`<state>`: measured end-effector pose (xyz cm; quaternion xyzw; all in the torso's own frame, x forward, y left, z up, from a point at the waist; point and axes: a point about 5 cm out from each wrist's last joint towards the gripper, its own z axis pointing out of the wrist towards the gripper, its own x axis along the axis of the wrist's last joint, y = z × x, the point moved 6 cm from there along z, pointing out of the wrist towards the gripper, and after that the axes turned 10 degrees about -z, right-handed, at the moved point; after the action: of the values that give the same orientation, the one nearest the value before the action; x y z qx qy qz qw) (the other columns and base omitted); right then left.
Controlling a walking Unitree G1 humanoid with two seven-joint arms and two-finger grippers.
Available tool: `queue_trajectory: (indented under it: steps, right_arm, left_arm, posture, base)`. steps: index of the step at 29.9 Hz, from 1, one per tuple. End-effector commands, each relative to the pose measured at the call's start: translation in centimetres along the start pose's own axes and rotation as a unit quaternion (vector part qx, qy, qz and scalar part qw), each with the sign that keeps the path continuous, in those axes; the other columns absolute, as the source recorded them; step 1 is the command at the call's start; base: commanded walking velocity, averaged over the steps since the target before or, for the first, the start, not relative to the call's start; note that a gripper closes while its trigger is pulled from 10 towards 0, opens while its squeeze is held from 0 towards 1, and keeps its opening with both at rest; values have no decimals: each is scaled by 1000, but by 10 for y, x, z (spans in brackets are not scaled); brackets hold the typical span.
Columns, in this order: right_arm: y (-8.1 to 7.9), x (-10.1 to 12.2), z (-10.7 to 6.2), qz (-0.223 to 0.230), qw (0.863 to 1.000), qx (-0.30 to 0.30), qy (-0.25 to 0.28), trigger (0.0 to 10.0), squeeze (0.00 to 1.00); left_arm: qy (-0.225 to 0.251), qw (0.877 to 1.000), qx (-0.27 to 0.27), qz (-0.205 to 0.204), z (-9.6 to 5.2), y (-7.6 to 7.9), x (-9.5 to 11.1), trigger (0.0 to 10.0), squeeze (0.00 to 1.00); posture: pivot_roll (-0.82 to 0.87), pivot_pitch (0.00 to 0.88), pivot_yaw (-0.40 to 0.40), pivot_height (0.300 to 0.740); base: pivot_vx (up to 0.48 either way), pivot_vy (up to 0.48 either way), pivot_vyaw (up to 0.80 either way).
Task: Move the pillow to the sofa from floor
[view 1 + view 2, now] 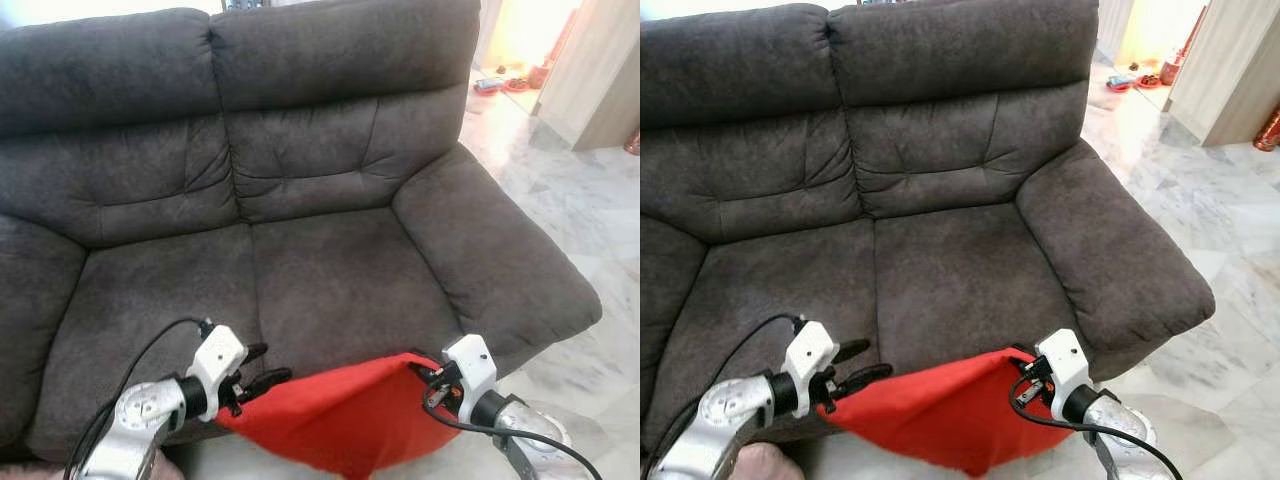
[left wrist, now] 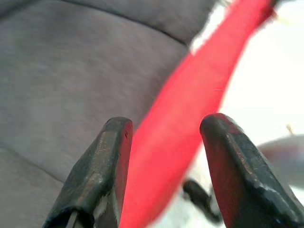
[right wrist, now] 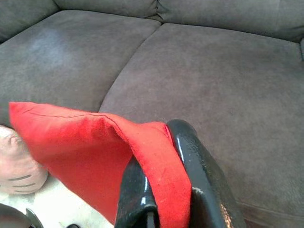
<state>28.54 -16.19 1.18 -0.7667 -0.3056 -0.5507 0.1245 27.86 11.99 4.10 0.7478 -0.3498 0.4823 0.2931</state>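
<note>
Already the red pillow [image 1: 335,415] hangs off the floor before the sofa [image 1: 300,200], not yet on it. Left gripper [image 2: 164,156] straddles its edge, parted; right gripper [image 3: 164,190] pinches its corner.

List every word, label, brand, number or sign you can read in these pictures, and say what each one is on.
None can be read.
The red pillow, the grey sofa and the marble floor carry no print.
The left gripper and right gripper show no legible marking.
The small items by the far doorway are too small to read.
</note>
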Motion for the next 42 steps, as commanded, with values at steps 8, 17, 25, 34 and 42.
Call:
queue_trajectory:
  steps: [8, 17, 25, 34, 42]
  right_arm:
    - [13, 45, 8, -40, 997, -7, 63, 10000, 0]
    - [9, 55, 11, -50, 996, 7, 75, 10000, 0]
    - [10, 74, 13, -62, 993, 6, 99, 10000, 0]
    - [-3, 78, 10, -68, 991, 45, 104, 10000, 0]
    - [-10, 79, 10, -69, 990, 60, 104, 10000, 0]
  left_arm:
    - [-93, 992, -48, 65, 6, 15, -25, 10000, 0]
    - [-129, 986, -40, 95, 7, 11, -37, 10000, 0]
    - [-161, 980, -40, 114, 5, 10, -54, 10000, 0]
    - [-173, 970, -9, 171, 5, 0, -62, 10000, 0]
    - [-166, 969, 9, 182, 6, -5, -64, 10000, 0]
  posture:
    - [68, 39, -12, 740]
    - [62, 27, -6, 740]
    - [62, 16, -7, 740]
    - [60, 26, -12, 740]
    - [62, 34, -13, 740]
  base:
    - [0, 0, 0]
    - [0, 0, 0]
    - [0, 0, 0]
    - [0, 0, 0]
    - [0, 0, 0]
